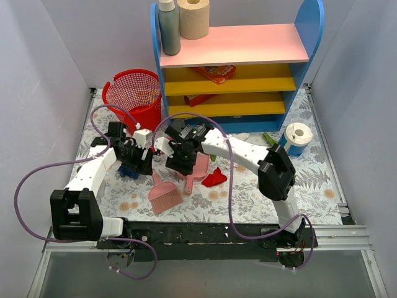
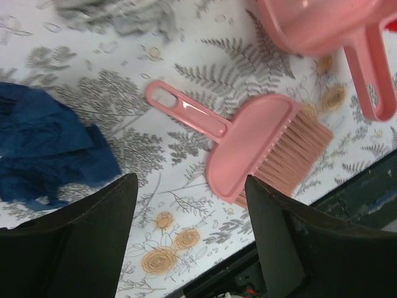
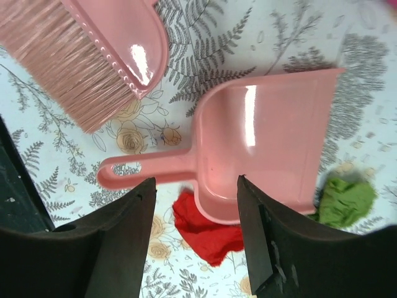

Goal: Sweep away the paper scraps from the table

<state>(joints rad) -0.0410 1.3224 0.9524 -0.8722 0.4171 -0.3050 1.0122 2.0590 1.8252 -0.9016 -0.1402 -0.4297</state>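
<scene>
Fern-print table [image 1: 322, 186]. Left gripper [image 2: 189, 205] spread wide, empty. Dark blue scrap [image 2: 43, 149] outside gap, beside one finger; pink brush [image 2: 260, 149] ahead of gap. Right gripper [image 3: 195, 198] parted, empty, above dustpan [image 3: 267, 143] handle. Red scrap [image 3: 208, 233] between fingers, green scrap [image 3: 344, 202] off to side.

Bright, even light falls from overhead, leaving only soft shadows on the tabletop [image 1: 322, 186]. White glare streaks the dustpan [image 3: 267, 143] and brush [image 3: 93, 43]. The left wrist view blurs above its brush.
</scene>
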